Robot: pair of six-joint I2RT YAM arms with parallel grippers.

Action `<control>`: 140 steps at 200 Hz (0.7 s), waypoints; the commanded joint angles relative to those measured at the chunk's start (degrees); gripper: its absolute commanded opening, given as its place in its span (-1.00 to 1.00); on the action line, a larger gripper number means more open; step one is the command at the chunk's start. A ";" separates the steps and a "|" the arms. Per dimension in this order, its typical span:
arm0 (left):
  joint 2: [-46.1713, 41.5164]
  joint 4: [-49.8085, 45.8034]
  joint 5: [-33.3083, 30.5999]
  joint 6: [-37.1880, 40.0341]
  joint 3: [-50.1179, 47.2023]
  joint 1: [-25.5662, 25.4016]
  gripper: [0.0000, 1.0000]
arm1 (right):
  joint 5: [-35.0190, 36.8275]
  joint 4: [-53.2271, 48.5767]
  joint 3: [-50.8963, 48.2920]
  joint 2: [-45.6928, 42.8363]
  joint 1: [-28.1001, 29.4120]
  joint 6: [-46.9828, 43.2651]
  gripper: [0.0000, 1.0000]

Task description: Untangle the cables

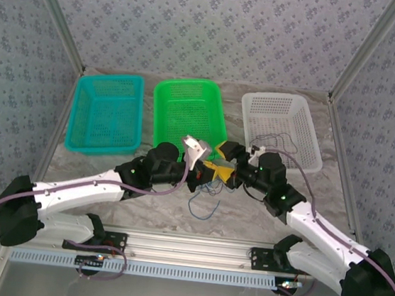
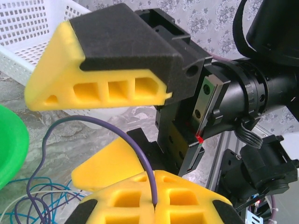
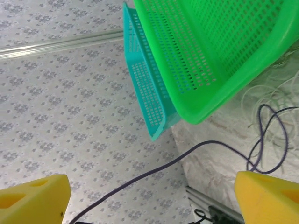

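Observation:
My left gripper (image 2: 156, 201) is shut, its yellow pads pinching a dark purple cable (image 2: 96, 123) that arcs up and left, then drops into a tangle of blue wires (image 2: 29, 187) and whitish wires (image 2: 13, 206) on the table. My right gripper (image 3: 150, 198) stands open facing it. The same dark cable (image 3: 164, 165) runs between the right gripper's fingers without touching them. Its upper finger (image 2: 100, 70) and lower finger (image 2: 108, 164) are spread wide just beyond my left pads. From above, a blue loop (image 1: 203, 207) lies below the two meeting grippers.
Three baskets stand along the back: teal (image 1: 106, 112), green (image 1: 187, 111) and white (image 1: 283, 125). A dark thin wire (image 1: 277, 138) lies in the white basket. More whitish wire loops (image 3: 275, 109) sit beside the green basket (image 3: 219, 51). An aluminium rail (image 1: 186, 247) edges the near side.

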 commanded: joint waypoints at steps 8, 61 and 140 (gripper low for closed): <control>0.56 1.21 2.02 1.42 1.72 -0.14 -0.97 | -2.17 7.89 0.22 2.15 0.37 4.97 0.84; 1.64 1.21 2.78 2.75 3.15 -0.93 -0.97 | -2.96 11.36 2.01 6.93 0.65 6.56 0.78; 0.76 4.87 11.90 -1.87 2.18 -1.64 -0.95 | -1.91 5.85 11.76 9.18 -4.50 -9.46 0.16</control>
